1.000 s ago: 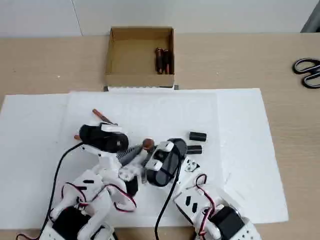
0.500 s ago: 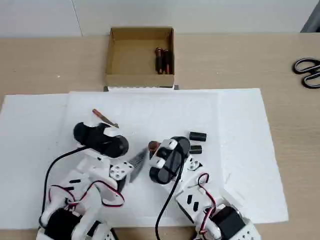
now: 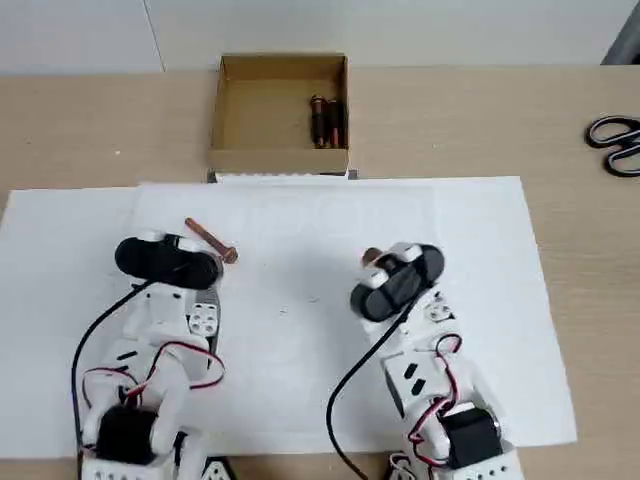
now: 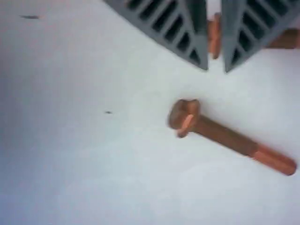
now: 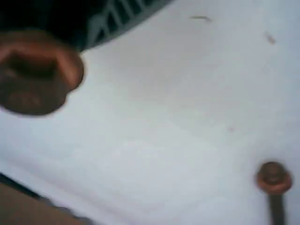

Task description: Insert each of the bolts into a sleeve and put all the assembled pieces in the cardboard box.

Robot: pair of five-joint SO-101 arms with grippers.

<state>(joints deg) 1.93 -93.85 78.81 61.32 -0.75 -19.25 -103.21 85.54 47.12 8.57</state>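
Observation:
The cardboard box point(image 3: 240, 110) stands at the table's far edge with assembled pieces point(image 3: 326, 120) along its right wall. My right gripper point(image 3: 377, 262) hovers over the white sheet point(image 3: 300, 320), shut on a dark sleeve with a copper bolt in it. That bolt's head point(image 5: 38, 71) looms close below a grey finger point(image 5: 124, 16). A loose copper bolt point(image 3: 210, 240) lies on the sheet just beyond the left arm point(image 3: 165, 260). My left gripper point(image 4: 215, 65) hangs right over this bolt point(image 4: 229, 138), fingers almost touching and holding nothing. A second bolt point(image 4: 286, 40) lies behind them.
Scissors point(image 3: 615, 140) lie at the table's far right edge. The sheet between the two arms is bare, as is the stretch up to the box. The loose bolt point(image 5: 273, 180) also lies far out in the right wrist view.
The arms have drawn apart. The left one swung back to the left over the loose bolts; the right one carried its sleeve and bolt right and farther out, covering the black sleeves.

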